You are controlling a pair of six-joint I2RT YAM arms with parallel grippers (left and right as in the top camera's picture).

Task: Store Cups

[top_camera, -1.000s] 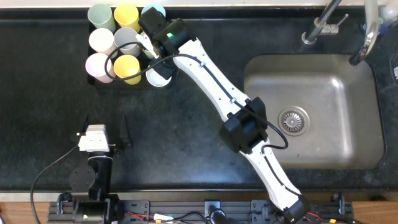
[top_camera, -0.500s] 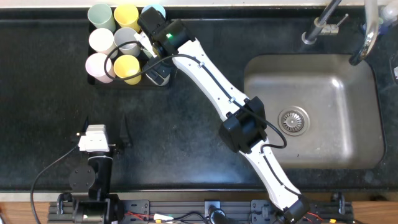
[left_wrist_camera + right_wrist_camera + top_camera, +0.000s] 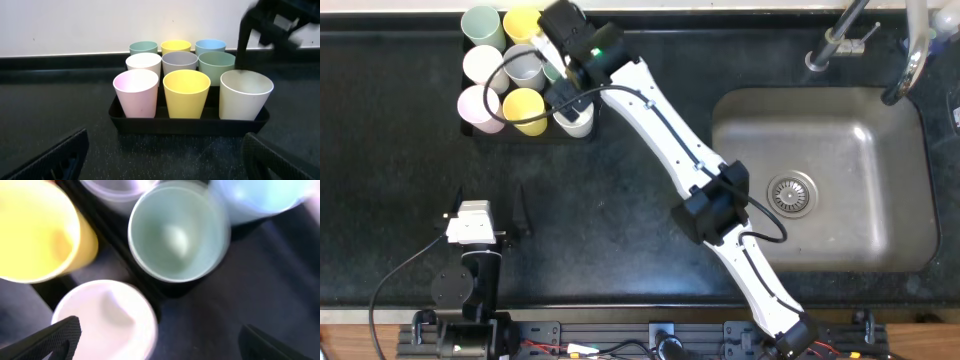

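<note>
A black tray [image 3: 190,124] holds a three-by-three set of cups. Pink [image 3: 136,92], yellow [image 3: 186,92] and white [image 3: 246,93] cups stand in the front row, with white, grey and green behind them and green, yellow and blue at the back. My right gripper [image 3: 558,72] hangs open above the tray's right side. In its wrist view the right gripper [image 3: 162,342] looks down on the white cup [image 3: 105,322] and the green cup [image 3: 175,230], holding nothing. My left gripper [image 3: 165,160] is held open above the counter, well in front of the tray [image 3: 470,128].
A steel sink [image 3: 820,175] with a faucet [image 3: 840,40] is set in the dark counter at the right. The wall runs along the counter's back edge just behind the tray. The left arm [image 3: 470,225] rests near the front left.
My right gripper has risen and drawn back from the front right slot toward the tray's back. The white cup now stands alone there. The left arm has not moved.
</note>
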